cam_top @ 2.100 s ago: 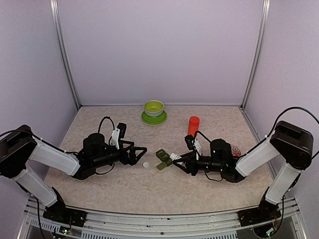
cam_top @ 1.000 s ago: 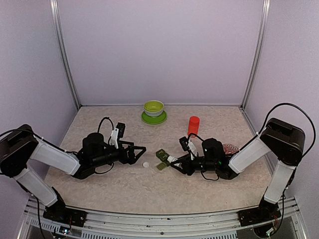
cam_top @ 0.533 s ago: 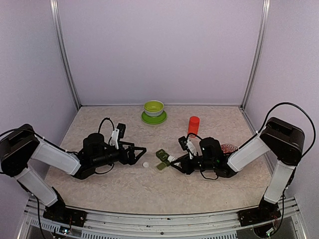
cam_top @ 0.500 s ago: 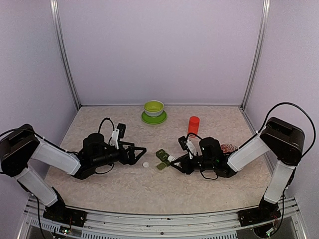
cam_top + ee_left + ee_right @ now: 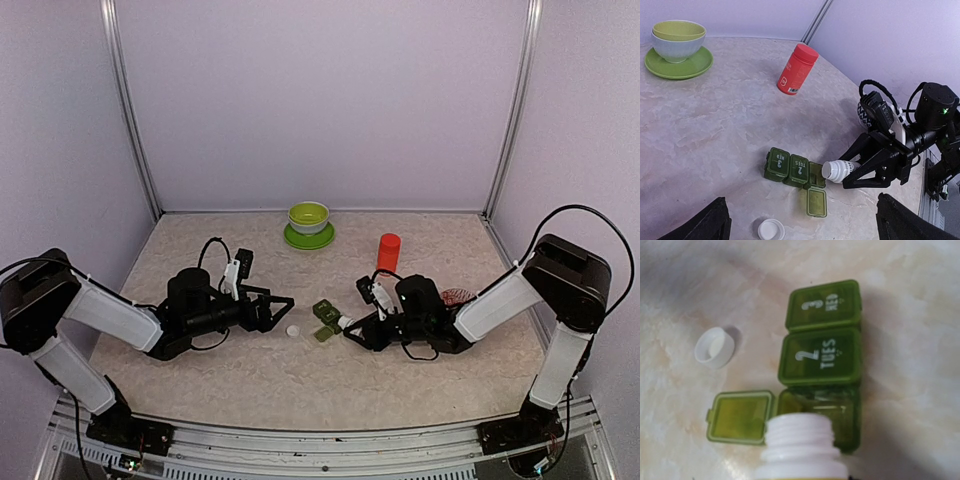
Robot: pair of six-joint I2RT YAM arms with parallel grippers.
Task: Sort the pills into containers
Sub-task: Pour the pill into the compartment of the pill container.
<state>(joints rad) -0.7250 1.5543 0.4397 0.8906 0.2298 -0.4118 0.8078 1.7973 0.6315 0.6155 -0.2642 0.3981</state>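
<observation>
Lab test cell: plain walls point(image 5: 320, 100), alu frame point(image 5: 130, 110).

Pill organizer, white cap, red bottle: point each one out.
pill organizer point(image 5: 800, 170), left wrist view, on the TUES lid.
white cap point(image 5: 771, 230), left wrist view, on its middle.
red bottle point(image 5: 794, 75), left wrist view, on its side.

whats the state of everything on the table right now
dark green three-compartment pill strip: one end lid open, other two shut
white plastic bottle: uncapped, tipped, mouth at the open compartment
white round cap: off, lying loose
red bottle: upright, capped
left tool: open, empty
right tool: shut on the white plastic bottle
</observation>
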